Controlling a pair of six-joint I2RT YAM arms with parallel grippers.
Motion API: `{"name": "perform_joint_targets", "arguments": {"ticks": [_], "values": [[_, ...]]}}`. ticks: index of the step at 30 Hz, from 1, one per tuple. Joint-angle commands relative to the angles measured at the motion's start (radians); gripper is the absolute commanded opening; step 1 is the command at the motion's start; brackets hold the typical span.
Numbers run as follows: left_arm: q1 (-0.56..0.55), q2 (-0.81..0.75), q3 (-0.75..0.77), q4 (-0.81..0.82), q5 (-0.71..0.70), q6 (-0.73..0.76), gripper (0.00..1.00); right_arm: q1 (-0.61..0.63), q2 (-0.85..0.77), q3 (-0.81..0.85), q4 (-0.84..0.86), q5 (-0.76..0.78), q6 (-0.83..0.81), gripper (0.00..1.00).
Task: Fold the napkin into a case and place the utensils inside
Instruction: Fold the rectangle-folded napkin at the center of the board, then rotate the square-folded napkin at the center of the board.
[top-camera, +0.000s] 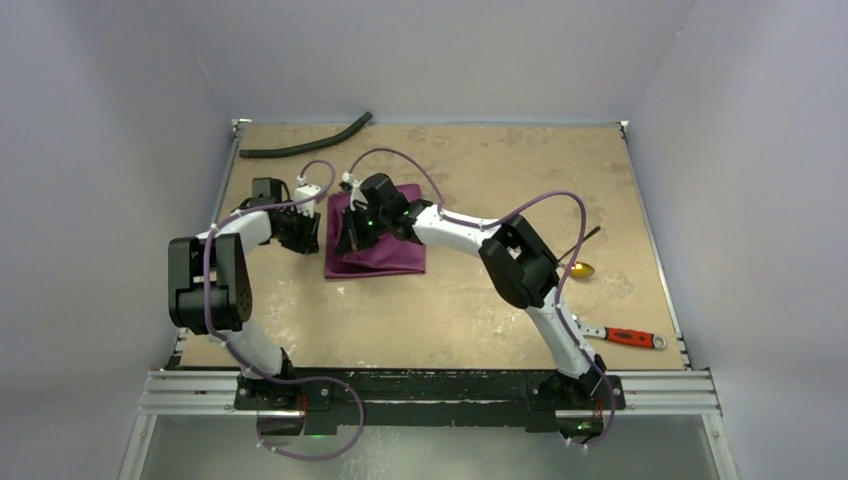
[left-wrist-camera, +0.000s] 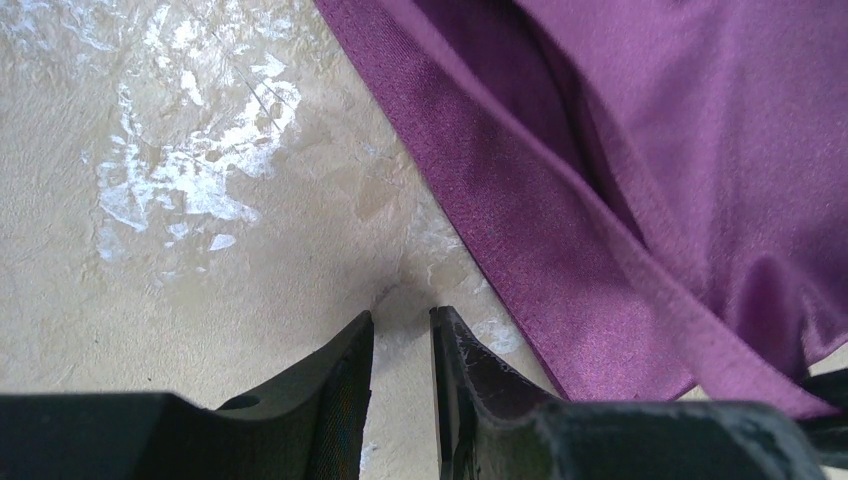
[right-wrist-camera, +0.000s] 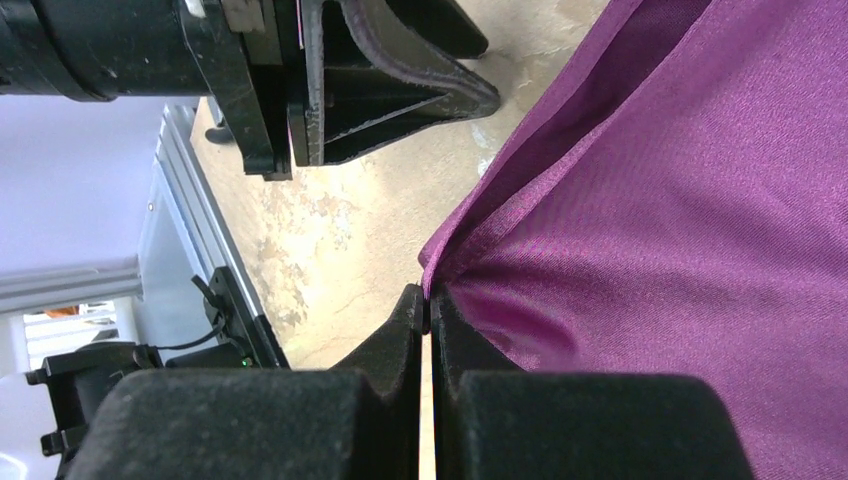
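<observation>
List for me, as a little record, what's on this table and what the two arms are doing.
Cloth: plum-purple shiny cloth napkin, partly folded, mid-table
Right jaws: shut, pinching the napkin's edge
Left jaws: slightly apart, empty, over the tan tabletop beside the napkin
Spoon: thin dark-handled, gold-bowled metal spoon, right side, away from the napkin
Fork: not in sight
Extras: red-handled metal wrench near right; long black rubber hose far left

1. No writing, label, brand, number or sign can be read in any of the three views.
</observation>
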Motion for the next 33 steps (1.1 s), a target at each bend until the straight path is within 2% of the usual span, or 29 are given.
{"name": "perform_joint_targets", "arguments": {"ticks": [1,6,8,9,14,17,19,22,27,33], "values": [[0.002,0.052,-0.01,-0.029,-0.022,-0.012,0.27,0.026,0.035,0.044,0.009,-0.022,-0.008,0.0],[0.002,0.038,0.0,-0.033,-0.039,-0.013,0.27,0.042,0.06,0.058,-0.024,-0.018,-0.009,0.0],[0.002,0.036,0.007,-0.039,-0.039,-0.014,0.27,0.044,0.063,0.062,-0.029,-0.016,-0.003,0.14],[0.002,0.035,0.011,-0.045,-0.041,-0.016,0.28,0.044,0.062,0.062,-0.027,-0.024,0.002,0.17],[0.008,0.017,0.06,-0.083,-0.055,-0.007,0.31,0.039,0.034,0.072,-0.03,-0.106,0.025,0.43],[0.018,0.009,0.109,-0.126,-0.059,0.009,0.34,0.026,0.004,0.08,-0.04,-0.124,0.031,0.66],[0.023,0.004,0.143,-0.151,-0.066,0.02,0.36,0.003,-0.025,0.07,-0.033,-0.14,0.043,0.7],[0.023,-0.002,0.195,-0.196,-0.066,0.031,0.39,-0.052,-0.08,0.037,-0.014,-0.139,0.052,0.66],[0.012,-0.04,0.264,-0.302,0.035,0.023,0.42,-0.207,-0.153,-0.015,-0.045,-0.045,-0.004,0.48],[-0.164,-0.078,0.22,-0.31,0.042,0.008,0.4,-0.346,-0.029,0.071,-0.103,0.014,-0.062,0.18]]}}
